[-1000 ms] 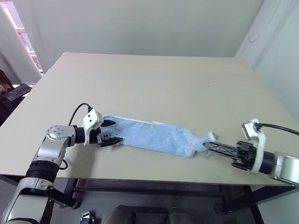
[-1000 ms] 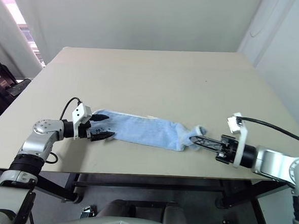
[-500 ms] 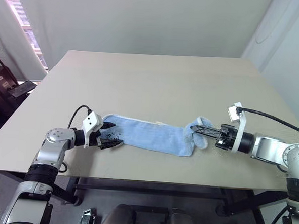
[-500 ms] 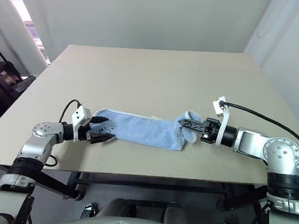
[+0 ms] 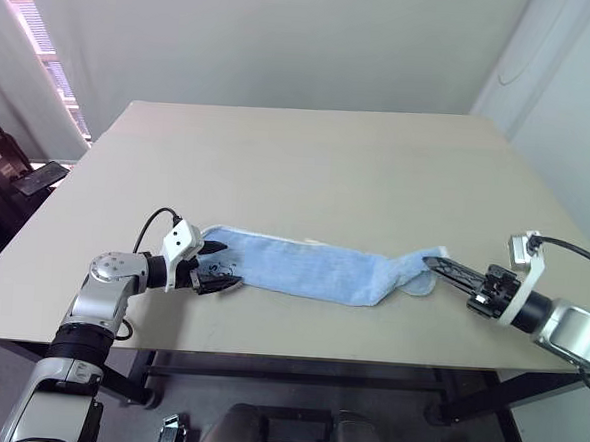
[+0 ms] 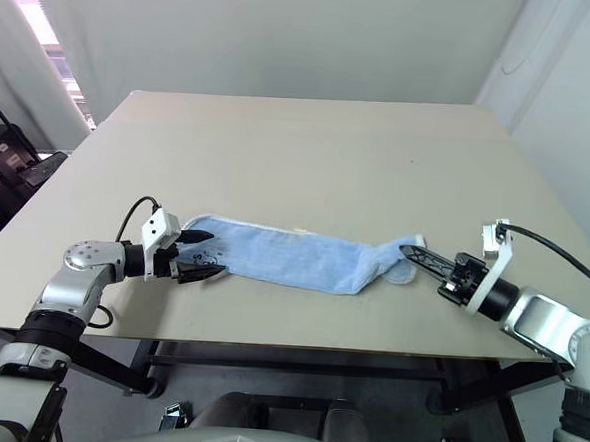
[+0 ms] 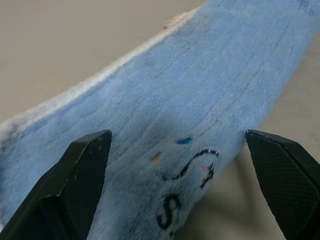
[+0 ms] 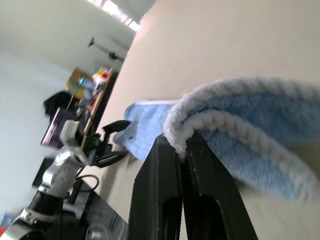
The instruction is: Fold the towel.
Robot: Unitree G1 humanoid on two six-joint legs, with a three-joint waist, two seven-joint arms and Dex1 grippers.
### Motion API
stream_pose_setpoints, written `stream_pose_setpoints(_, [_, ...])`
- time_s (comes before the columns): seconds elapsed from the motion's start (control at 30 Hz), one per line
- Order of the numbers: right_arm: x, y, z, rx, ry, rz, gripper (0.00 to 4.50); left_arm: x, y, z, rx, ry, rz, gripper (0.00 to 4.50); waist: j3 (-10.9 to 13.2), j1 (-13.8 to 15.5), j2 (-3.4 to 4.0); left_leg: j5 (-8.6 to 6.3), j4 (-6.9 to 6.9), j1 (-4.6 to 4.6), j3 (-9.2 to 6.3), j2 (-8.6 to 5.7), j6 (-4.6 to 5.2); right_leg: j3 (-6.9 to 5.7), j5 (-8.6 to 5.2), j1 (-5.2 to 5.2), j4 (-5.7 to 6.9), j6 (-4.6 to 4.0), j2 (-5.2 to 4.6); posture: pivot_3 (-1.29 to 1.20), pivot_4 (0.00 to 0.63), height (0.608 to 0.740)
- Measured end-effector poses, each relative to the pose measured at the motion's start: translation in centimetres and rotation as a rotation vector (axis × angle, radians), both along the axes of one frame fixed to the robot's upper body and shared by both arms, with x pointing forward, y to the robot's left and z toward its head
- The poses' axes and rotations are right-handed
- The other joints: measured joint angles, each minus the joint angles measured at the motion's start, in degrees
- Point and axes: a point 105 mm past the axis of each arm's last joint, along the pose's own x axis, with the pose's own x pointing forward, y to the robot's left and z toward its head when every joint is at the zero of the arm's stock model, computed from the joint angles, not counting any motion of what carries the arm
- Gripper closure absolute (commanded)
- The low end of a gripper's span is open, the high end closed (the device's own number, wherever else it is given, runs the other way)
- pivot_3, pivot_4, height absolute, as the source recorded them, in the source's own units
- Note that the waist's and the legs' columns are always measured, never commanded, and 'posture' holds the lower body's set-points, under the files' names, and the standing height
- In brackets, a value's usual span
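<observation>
A wide tan table carries everything, standing in a room with pale walls.

The towel lies stretched in a long, narrow band across the near part of the table, running from the robot's left to its right, close to the front edge. It is light blue, with white stitching along its far edge. Dark embroidery with small coloured specks marks the end nearest the left arm.

The left gripper sits low at the towel's left end, its jaws spread wide with the cloth lying between and beneath them; the left wrist view shows the two black fingers well apart over the blue terry, not pinching it.

The right gripper is at the towel's right end, jaws clenched on the white-edged corner, which bunches up and folds over where they pinch it.
</observation>
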Motion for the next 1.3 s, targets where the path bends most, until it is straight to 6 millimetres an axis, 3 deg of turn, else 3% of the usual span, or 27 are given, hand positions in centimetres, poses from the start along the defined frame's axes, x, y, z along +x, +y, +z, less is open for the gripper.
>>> stream_pose_setpoints(0.27, [-1.9,-0.8,-2.0,0.073,0.137,-0.114,4.46,0.2,-0.1,-0.3,-0.002,0.020,-0.003,0.00,0.00,0.13,0.00,0.00,0.04,-0.03,0.00,0.05,0.00,-0.01,0.01,0.01,-0.01,-0.02,0.02,0.00,0.000,0.740])
stream_pose_setpoints(0.53, [0.2,-1.4,-1.2,0.123,0.119,-0.323,4.46,0.4,-0.7,-0.4,0.005,0.018,-0.029,0.00,0.02,-0.02,0.03,0.00,0.05,-0.01,0.02,0.06,0.00,0.00,0.01,0.02,-0.01,-0.02,0.04,0.00,0.000,0.740])
stream_pose_setpoints(0.73, [2.3,3.9,2.1,-0.010,-0.073,-0.122,4.46,0.5,-0.9,-0.7,0.009,0.031,-0.035,0.00,0.02,0.08,0.04,0.00,0.05,-0.02,0.00,0.07,0.00,-0.02,0.02,-0.01,0.01,-0.02,0.08,0.00,0.000,0.740])
stream_pose_setpoints(0.83, [2.0,7.2,3.1,-0.092,-0.165,0.069,4.46,0.8,-0.9,-0.4,0.010,0.023,-0.036,0.00,0.02,0.20,0.03,0.00,0.05,-0.06,-0.01,0.04,0.00,-0.03,0.02,-0.01,-0.01,-0.03,0.05,0.00,0.000,0.740])
stream_pose_setpoints(0.93, [1.4,9.4,2.5,-0.189,-0.193,0.239,4.46,0.8,-1.0,-0.4,0.011,0.022,-0.036,0.00,0.02,0.16,-0.01,-0.02,0.05,-0.08,0.01,0.03,0.02,-0.03,0.03,-0.02,-0.06,-0.03,0.02,0.00,0.000,0.740])
stream_pose_setpoints(1.1, [1.4,11.5,1.0,-0.272,-0.209,0.399,4.46,0.8,-1.0,-0.4,0.011,0.023,-0.033,0.00,0.02,0.14,-0.02,-0.02,0.08,-0.07,0.00,0.04,0.02,-0.04,0.04,-0.04,-0.03,-0.03,0.03,0.00,0.000,0.740])
stream_pose_setpoints(1.23, [3.0,11.9,-1.0,-0.436,-0.225,0.457,4.46,0.6,-1.1,-0.5,0.010,0.017,-0.029,0.00,0.02,0.05,-0.03,-0.02,0.13,-0.07,0.02,0.05,0.01,-0.06,0.05,-0.05,-0.01,-0.03,0.03,0.00,0.000,0.740])
stream_pose_setpoints(1.3, [3.9,11.6,-1.2,-0.429,-0.237,0.421,4.46,0.3,-0.8,-1.0,0.014,0.031,-0.019,0.00,0.02,0.12,-0.03,-0.02,0.11,-0.12,0.02,0.04,0.01,-0.06,0.08,-0.10,-0.01,-0.04,0.02,0.00,0.000,0.740])
